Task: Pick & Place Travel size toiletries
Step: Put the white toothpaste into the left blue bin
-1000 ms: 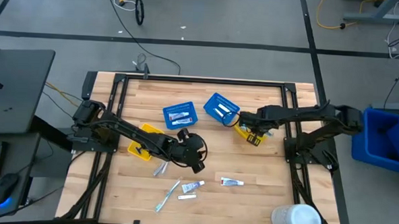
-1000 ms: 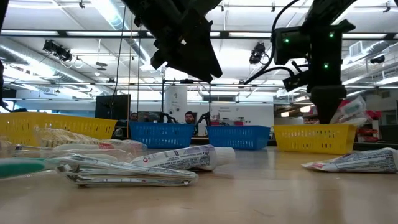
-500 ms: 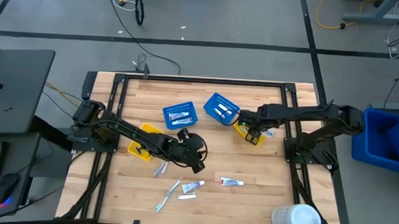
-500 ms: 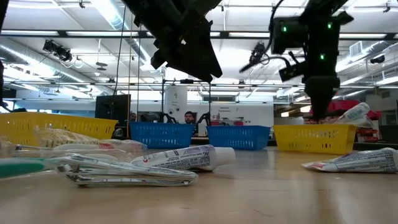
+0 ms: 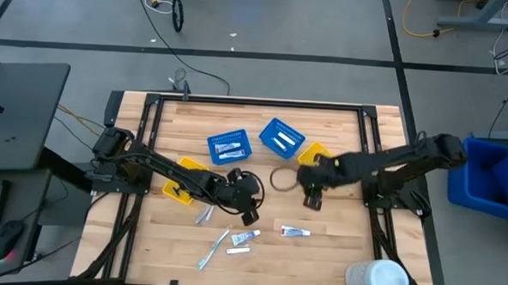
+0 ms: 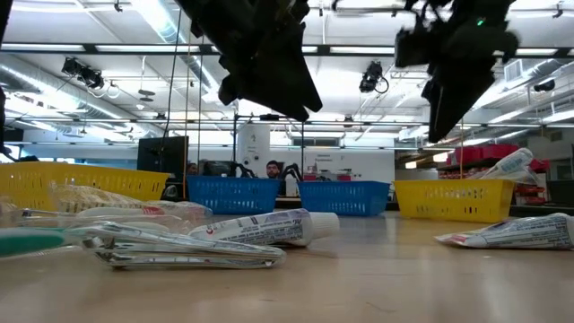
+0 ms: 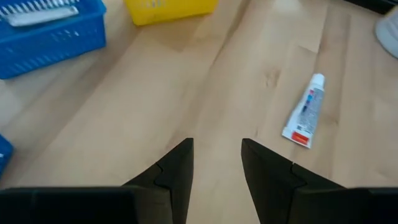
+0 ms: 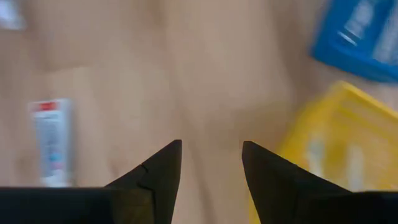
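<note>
Several travel size toiletries lie flat near the table's front: a white tube (image 5: 295,232), another tube (image 5: 244,237), a slim toothbrush (image 5: 212,248) and a wrapped item (image 5: 204,214). The first tube (image 7: 303,112) also shows in the left wrist view. My left gripper (image 5: 250,217) hangs open above bare wood at mid-table, its fingers (image 7: 180,165) empty. My right gripper (image 5: 311,202) hangs open above the table, just near of the right yellow basket (image 5: 315,154), with nothing between its fingers (image 8: 161,168). A white tube (image 6: 511,163) leans out over that basket's rim.
Two blue mesh baskets (image 5: 229,146) (image 5: 281,138) with items stand at the centre back. A second yellow basket (image 5: 184,181) sits under the left arm. A large white cylinder (image 5: 377,281) stands at the front right corner. Bare wood lies between the two grippers.
My right gripper has let go of a white tube over the right yellow basket; the tube now leans in it. The gripper has then risen and swung toward the table's near edge and a little left, tipping as it went.
</note>
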Controlling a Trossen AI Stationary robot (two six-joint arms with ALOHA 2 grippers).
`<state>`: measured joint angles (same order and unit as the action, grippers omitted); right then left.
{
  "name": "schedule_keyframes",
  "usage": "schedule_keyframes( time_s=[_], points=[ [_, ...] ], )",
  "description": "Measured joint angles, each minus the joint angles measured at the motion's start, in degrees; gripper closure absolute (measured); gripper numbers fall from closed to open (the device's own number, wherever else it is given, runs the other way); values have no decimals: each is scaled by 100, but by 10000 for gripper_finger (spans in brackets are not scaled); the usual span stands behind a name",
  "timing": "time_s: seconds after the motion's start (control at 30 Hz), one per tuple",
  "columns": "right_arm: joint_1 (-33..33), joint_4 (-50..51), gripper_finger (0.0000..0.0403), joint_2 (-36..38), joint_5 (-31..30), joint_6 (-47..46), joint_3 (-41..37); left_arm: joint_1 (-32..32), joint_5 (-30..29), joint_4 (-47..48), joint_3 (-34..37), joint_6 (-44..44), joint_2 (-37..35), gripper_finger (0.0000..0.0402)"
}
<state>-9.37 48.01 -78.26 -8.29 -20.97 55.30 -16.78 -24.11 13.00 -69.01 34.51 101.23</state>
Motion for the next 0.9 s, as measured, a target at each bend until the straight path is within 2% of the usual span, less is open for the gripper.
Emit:
schedule_keyframes(
  time_s=[0.17,0.33,0.47,0.6,0.9],
  points=[
    [-943,-1575,217,0,80,-62,-485,0,618,112,0,-139,0,258],
    [-1636,-3734,192,-2,254,-63,-1357,-2,725,345,0,-1,0,258],
    [-1937,-4952,177,-3,5,-110,-1982,0,894,556,0,151,0,258],
    [-1991,-5326,171,-4,-394,-380,-2313,-18,934,581,0,170,0,258],
    [-1993,-5352,191,-4,-400,-233,-2506,-118,932,577,0,170,0,258]
  ],
)
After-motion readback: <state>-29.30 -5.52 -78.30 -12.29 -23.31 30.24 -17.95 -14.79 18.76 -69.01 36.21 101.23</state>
